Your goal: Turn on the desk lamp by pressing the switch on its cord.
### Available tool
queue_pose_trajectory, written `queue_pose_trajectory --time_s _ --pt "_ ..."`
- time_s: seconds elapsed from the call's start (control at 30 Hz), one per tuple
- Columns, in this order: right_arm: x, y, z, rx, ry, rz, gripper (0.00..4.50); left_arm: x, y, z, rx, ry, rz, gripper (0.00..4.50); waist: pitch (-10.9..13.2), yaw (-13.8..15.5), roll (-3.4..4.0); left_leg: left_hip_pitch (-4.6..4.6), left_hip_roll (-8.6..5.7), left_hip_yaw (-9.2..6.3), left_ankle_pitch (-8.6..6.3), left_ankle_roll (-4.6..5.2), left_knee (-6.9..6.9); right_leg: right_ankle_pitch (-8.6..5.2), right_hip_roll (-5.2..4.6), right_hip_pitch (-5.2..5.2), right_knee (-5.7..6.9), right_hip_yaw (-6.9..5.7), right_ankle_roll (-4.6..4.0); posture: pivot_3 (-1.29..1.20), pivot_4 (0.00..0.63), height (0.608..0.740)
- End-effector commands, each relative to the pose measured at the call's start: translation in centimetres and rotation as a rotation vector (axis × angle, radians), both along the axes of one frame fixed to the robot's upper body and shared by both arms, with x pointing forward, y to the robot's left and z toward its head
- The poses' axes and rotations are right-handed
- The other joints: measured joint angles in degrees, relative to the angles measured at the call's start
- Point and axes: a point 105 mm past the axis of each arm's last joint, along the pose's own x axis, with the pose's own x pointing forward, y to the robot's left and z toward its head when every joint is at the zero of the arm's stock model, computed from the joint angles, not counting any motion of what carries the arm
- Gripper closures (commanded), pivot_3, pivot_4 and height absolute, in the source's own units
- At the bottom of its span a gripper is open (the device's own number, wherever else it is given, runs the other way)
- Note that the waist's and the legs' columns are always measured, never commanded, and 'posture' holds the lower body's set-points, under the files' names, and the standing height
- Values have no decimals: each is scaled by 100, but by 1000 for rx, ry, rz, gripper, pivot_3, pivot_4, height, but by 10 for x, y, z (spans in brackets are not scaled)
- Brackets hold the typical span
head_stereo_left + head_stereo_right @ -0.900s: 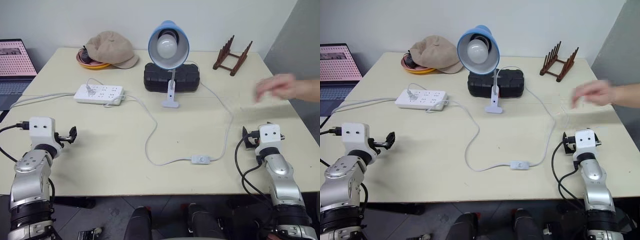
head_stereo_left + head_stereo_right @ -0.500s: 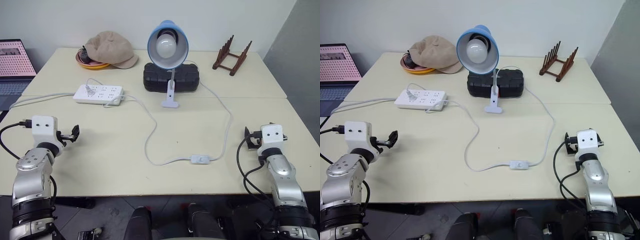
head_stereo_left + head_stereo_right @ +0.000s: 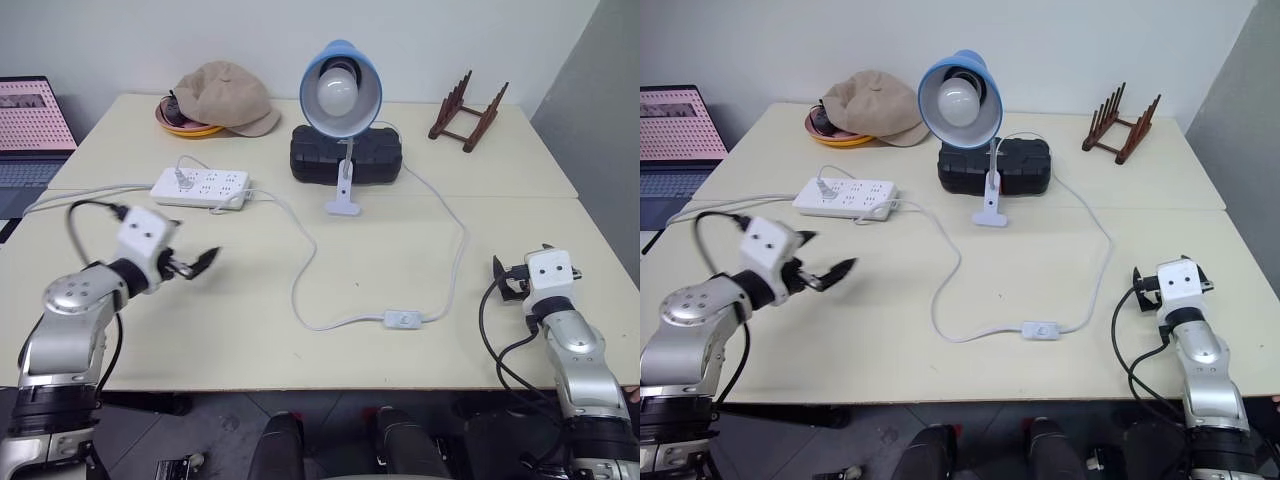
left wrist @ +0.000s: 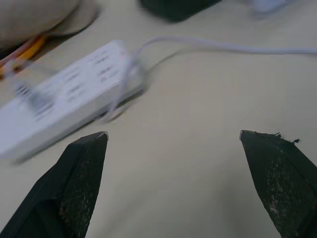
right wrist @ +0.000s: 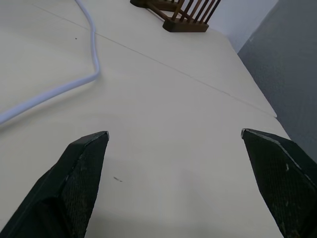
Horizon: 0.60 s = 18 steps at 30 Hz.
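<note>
On the tabletop [image 3: 200, 340] we see the desk lamp [image 3: 340, 92] standing near the far side, in the middle. Its blue shade faces us and the white bulb inside does not look lit. Its white clip base rests on the tabletop just in front of a black case [image 3: 346, 155]. The cord [image 3: 455, 250] runs from the lamp to the right, bends back toward the near edge and reaches the switch [image 3: 403, 320], which lies flat on the tabletop between our two arms, nearer to the right one. From the switch the cord continues in a loop to the left and then up to the power strip [image 3: 199, 186], which lies to the left of the lamp.

Our left gripper [image 3: 192, 265] hangs over the left part of the tabletop, its jaws open and empty, pointing toward the middle. In the left wrist view the power strip [image 4: 64, 99] is ahead of the black fingers [image 4: 81, 183]. Our right gripper [image 3: 508, 281] is near the right edge, well apart from the switch, its jaws open and holding nothing. In the right wrist view a piece of the cord [image 5: 74, 84] lies ahead.

Behind the power strip, a beige cap [image 3: 222, 95] rests on an orange plate [image 3: 182, 127]. A wooden rack [image 3: 466, 110] stands at the far right, and a laptop [image 3: 32, 130] is at the far left.
</note>
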Motion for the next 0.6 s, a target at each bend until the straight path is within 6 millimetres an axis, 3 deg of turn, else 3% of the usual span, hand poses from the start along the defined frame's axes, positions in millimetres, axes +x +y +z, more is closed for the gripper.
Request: queue_pose_trajectory --time_s 0.03,0.17,0.37,0.47,0.6 --pt "2 0 13 -8 -49 5 0 -16 -49 3 70 -1 -276 50 0 -6 1 0 0 2 0 0 0 0 0 0 0 2 0 0 150 740" --pt "-4 6 13 -7 -52 18 0 -24 -107 -18 144 24 -576 50 -1 -23 5 3 2 -1 0 1 -3 0 6 -2 4 1 1 0 150 740" --pt "-16 2 14 -10 -59 -10 0 -20 -136 -37 237 -12 -751 50 -3 -30 10 -2 -2 1 0 1 1 4 6 -1 1 5 8 0 150 740" --pt "-29 17 24 56 -37 113 0 -6 -127 -21 167 -21 -688 50 -3 -25 12 -3 -1 -5 0 2 1 3 8 -3 6 1 7 0 150 740" --pt "-66 68 30 -22 176 588 0 -1 -93 -1 106 -19 -587 50 0 -78 25 -4 2 -6 0 2 2 3 11 -5 7 4 9 0 150 740"
